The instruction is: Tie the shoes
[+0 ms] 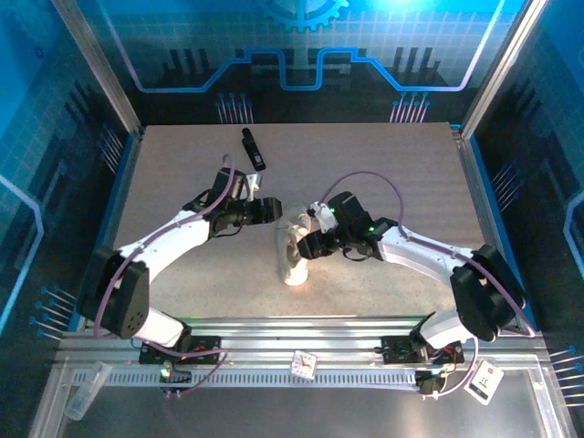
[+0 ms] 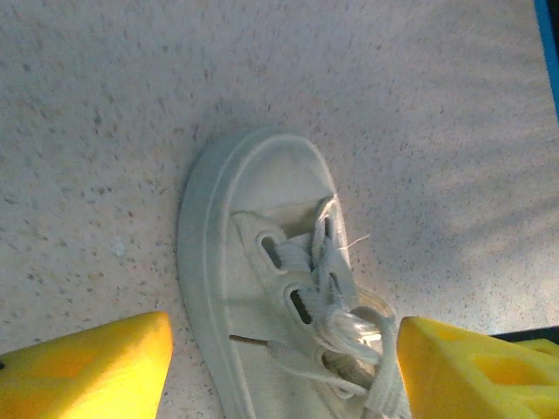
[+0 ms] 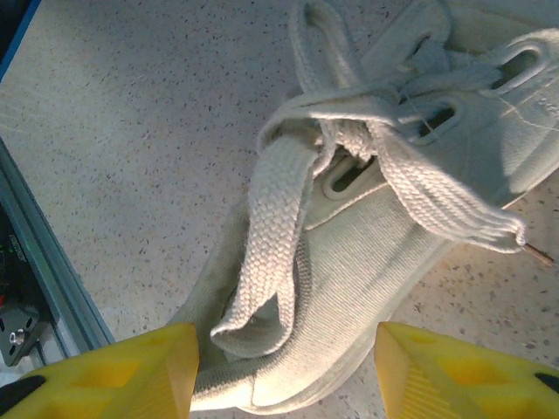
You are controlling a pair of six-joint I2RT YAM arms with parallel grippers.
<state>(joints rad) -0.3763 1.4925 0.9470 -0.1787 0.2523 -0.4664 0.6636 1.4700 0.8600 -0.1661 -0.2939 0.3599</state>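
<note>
White sneaker [image 1: 294, 265] | top: black bar [image 1: 253, 149] | right wrist: lace end [image 3: 509, 234]

Locate the small black bar-shaped object [image 1: 253, 149] in the upper centre of the top view. It lies flat on the speckled table [image 1: 401, 164], slightly angled. Along the lower frame, note the metal rail [image 1: 274, 333], a small white tag [image 1: 304, 365] at bottom centre, and a white card [image 1: 484, 380] at lower right.
</note>
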